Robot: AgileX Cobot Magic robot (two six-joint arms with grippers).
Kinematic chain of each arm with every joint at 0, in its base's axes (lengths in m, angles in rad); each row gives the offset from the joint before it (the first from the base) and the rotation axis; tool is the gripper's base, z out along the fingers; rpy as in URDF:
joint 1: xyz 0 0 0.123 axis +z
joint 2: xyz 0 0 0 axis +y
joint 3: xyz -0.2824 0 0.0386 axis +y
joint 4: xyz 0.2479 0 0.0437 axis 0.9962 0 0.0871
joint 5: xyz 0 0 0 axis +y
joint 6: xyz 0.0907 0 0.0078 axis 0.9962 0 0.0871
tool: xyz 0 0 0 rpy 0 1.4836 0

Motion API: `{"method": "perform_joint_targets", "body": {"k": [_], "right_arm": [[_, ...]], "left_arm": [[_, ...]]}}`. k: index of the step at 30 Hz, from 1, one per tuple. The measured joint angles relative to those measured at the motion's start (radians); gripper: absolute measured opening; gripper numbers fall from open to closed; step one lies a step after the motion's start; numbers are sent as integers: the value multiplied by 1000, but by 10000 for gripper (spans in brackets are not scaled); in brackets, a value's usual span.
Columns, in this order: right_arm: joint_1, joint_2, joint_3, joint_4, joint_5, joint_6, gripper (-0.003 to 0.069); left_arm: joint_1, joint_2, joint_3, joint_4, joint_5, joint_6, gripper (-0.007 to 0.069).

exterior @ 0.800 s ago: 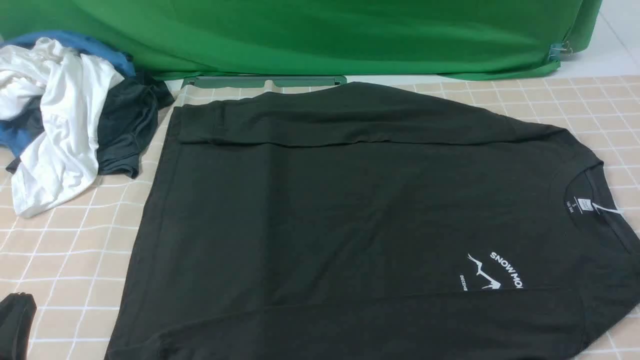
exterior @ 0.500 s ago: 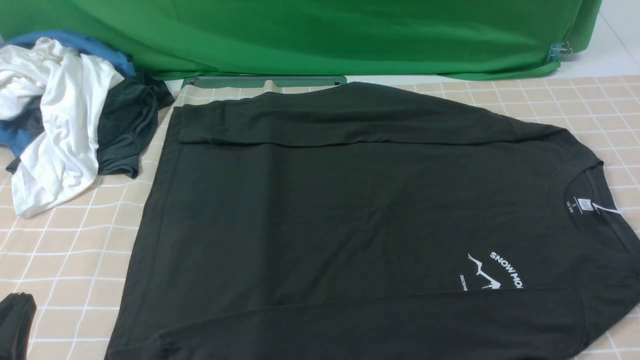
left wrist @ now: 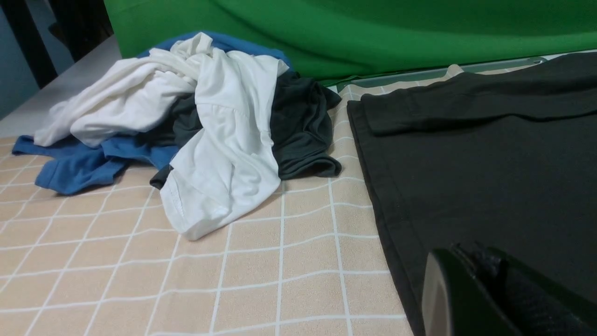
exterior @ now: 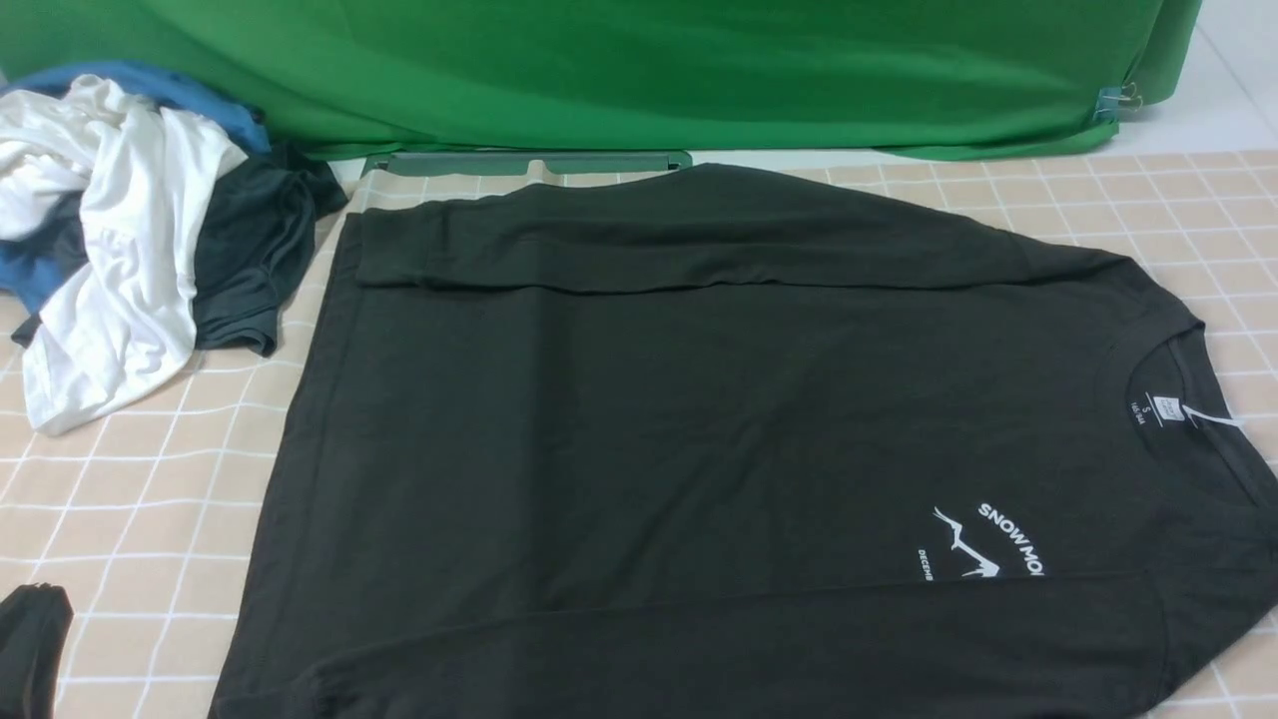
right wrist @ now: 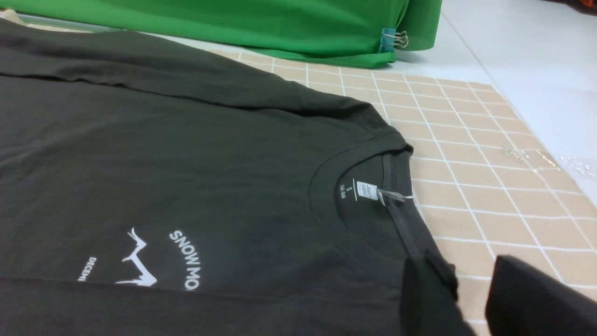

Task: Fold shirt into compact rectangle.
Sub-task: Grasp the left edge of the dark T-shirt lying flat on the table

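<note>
Front: the shirt (exterior: pixel 649 419) lies flat on the checked tablecloth (exterior: pixel 150 519), collar to your right, both sleeves laid in over the body. Only the left gripper's tip in shot.

Left wrist: left gripper (left wrist: pixel 466 263) is closed with nothing in it, raised to the left of the hem (left wrist: pixel 382 186).

Right wrist: right gripper (right wrist: pixel 466 275) is part open and empty, beside the collar (right wrist: pixel 326 219).

Probably next: pinch the near edge at both ends and lift evenly.

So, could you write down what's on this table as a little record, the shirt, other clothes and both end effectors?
shirt: black, long-sleeved, flat on the checked tablecloth
collar: toward the robot's right
sleeves: both folded across the body
print: white mountain logo, partly under the near sleeve
heap: white, blue and dark clothes, far left
left end effector: shut, by the shirt's hem
right end effector: open, empty, near the collar
</note>
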Motion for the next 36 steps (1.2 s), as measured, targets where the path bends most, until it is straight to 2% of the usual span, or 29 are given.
{"method": "perform_joint_targets", "body": {"k": [3,6,8,12,15,19,21,22,23,24,27,28,30,31,32,33,36], "right_arm": [[0,0,0,0,0,0,238],[0,0,0,0,0,0,238],[0,0,0,0,0,0,238],[0,0,0,0,0,0,238],[0,0,0,0,-8,1,238],[0,0,0,71,-123,63,238],[0,0,0,106,-230,165,238],[0,0,0,108,-240,165,238],[0,0,0,122,-319,245,238],[0,0,0,125,-350,284,238],[0,0,0,130,-424,371,235],[0,0,0,132,-431,378,235],[0,0,0,134,-442,395,235],[0,0,0,134,-449,399,235],[0,0,0,134,-451,400,235],[0,0,0,134,-482,404,235],[2,0,-2,133,-523,424,221]], "left_arm": [[0,0,0,-96,-69,-13,22],[0,0,0,-301,-164,-74,22],[0,0,0,-380,-210,-89,22],[0,0,0,-421,-287,-137,22],[0,0,0,-425,-369,-270,22],[0,0,0,-371,-532,-562,22],[1,0,-32,-223,-579,-697,22],[1,0,-38,-207,-579,-710,22],[1,0,-93,-64,-579,-813,22],[1,2,-134,-10,-569,-866,22],[1,66,-338,261,-416,-1061,22],[1,92,-380,298,-367,-1078,22],[1,173,-524,371,-153,-1093,22],[1,221,-574,375,-47,-1058,22],[1,231,-597,374,-26,-1032,22],[1,328,-684,352,159,-886,22],[1,496,-805,253,431,-602,22]]}}
